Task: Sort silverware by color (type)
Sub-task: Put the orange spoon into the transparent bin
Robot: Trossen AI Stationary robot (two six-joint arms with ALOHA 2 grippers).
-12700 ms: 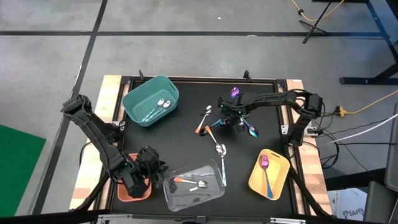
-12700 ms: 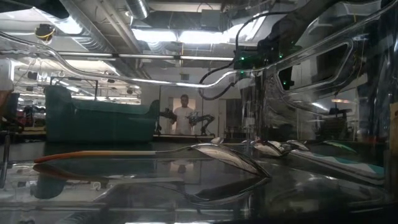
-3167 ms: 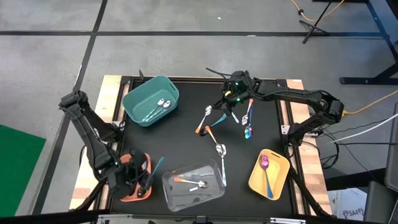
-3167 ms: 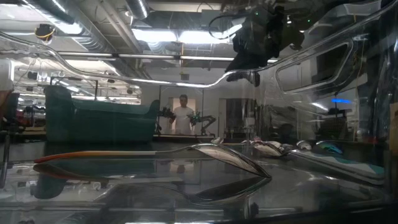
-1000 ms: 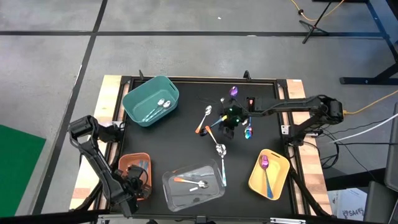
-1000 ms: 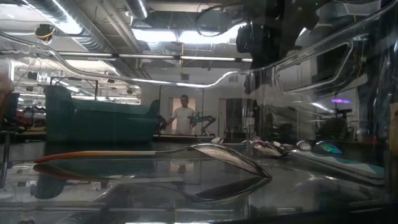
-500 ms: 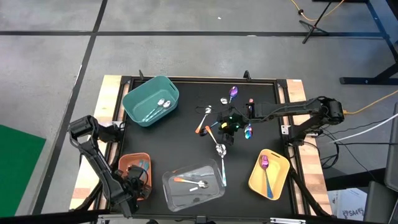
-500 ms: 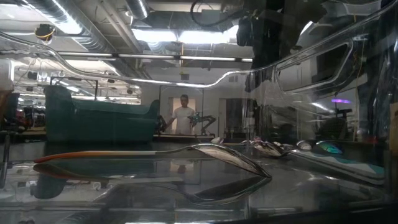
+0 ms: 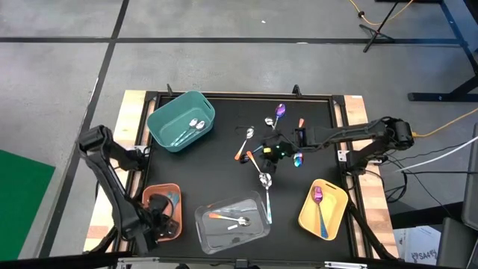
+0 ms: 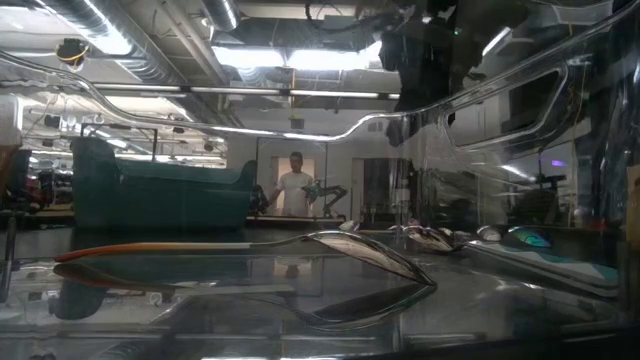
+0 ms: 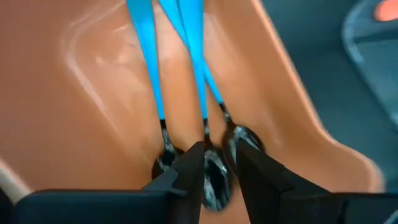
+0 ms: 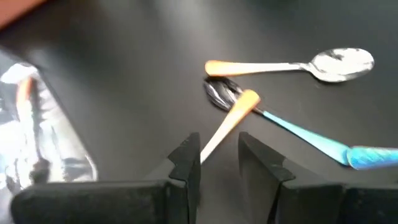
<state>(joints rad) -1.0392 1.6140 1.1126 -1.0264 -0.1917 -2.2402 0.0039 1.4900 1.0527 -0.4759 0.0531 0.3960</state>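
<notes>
From above I see the black table [image 9: 224, 172] with four bins on it: a teal bin [image 9: 181, 119] at the far left holding all-silver spoons [image 9: 190, 128], a salmon bin [image 9: 161, 211] at the near left, a clear bin [image 9: 233, 221] near the middle and a yellow bin [image 9: 323, 208] at the near right with a purple spoon [image 9: 319, 202] in it. More spoons lie loose on the table's middle: a pair with orange handles [image 9: 244, 148], a silver one [image 9: 265, 183] and a purple one [image 9: 279, 111] farther back. My left gripper [image 9: 161, 219] is down over the salmon bin; my right gripper [image 9: 273, 149] is well above the loose spoons.

From table height I look through the clear bin's wall [image 10: 520, 90]; an orange-handled spoon [image 10: 250, 245] lies inside it, the teal bin [image 10: 160, 195] stands at the left, and a person [image 10: 294, 186] stands far back in the room.

Through the left wrist camera, three teal-handled spoons with black bowls [image 11: 205, 118] lie in the salmon bin [image 11: 99, 93]. The left gripper [image 11: 216, 168] has its fingers [image 11: 186, 171] parted a little, one black bowl showing in the gap; I cannot tell whether they pinch it.

Through the right wrist camera, the right gripper [image 12: 217, 158] stands spread a little, with an orange handle [image 12: 231, 117] running into the gap between the fingers [image 12: 186, 158]. That handle crosses a teal-handled spoon [image 12: 292, 132]; another orange-handled spoon [image 12: 292, 65] lies just beyond. The clear bin [image 12: 37, 124] shows at the edge.
</notes>
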